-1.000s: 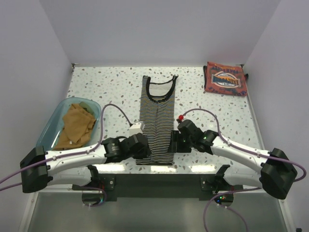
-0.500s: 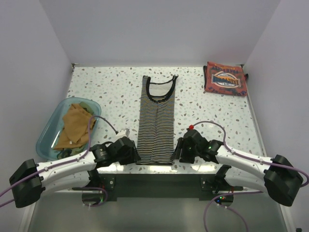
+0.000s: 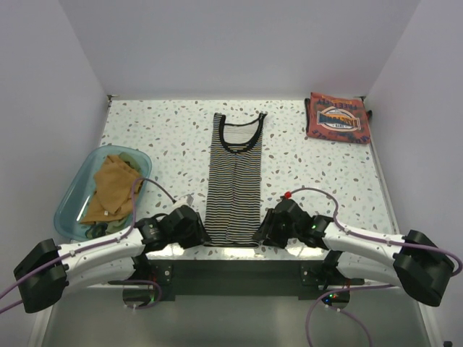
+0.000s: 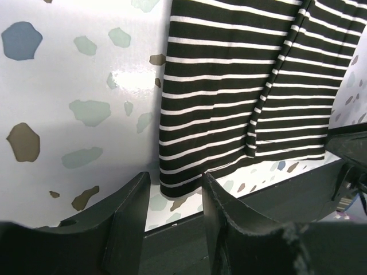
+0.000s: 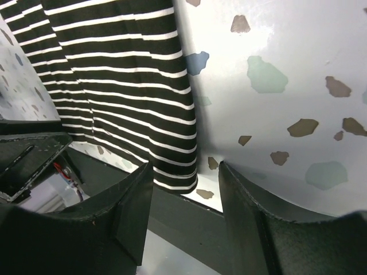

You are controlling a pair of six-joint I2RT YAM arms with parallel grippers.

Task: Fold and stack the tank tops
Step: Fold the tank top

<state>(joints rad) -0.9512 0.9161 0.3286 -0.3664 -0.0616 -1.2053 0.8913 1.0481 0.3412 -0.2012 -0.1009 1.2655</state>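
A black-and-white striped tank top (image 3: 235, 181) lies flat and lengthwise in the middle of the table, neckline far, hem at the near edge. My left gripper (image 3: 201, 237) sits at its near left hem corner (image 4: 172, 186), open, the corner lying between the fingers (image 4: 127, 215). My right gripper (image 3: 262, 236) is at the near right hem corner (image 5: 186, 182), also open around that corner. A folded rust-red tank top (image 3: 338, 118) with a blue-white graphic rests at the far right. Mustard-orange tank tops (image 3: 112, 186) lie in the bin.
A translucent teal plastic bin (image 3: 74, 196) stands at the left of the table. The table's near edge (image 4: 275, 183) runs just under both grippers. White walls close in the left, right and far sides.
Both arms have drawn back toward the near edge, from beside the striped top's lower part to its hem corners. The striped top has not visibly shifted.
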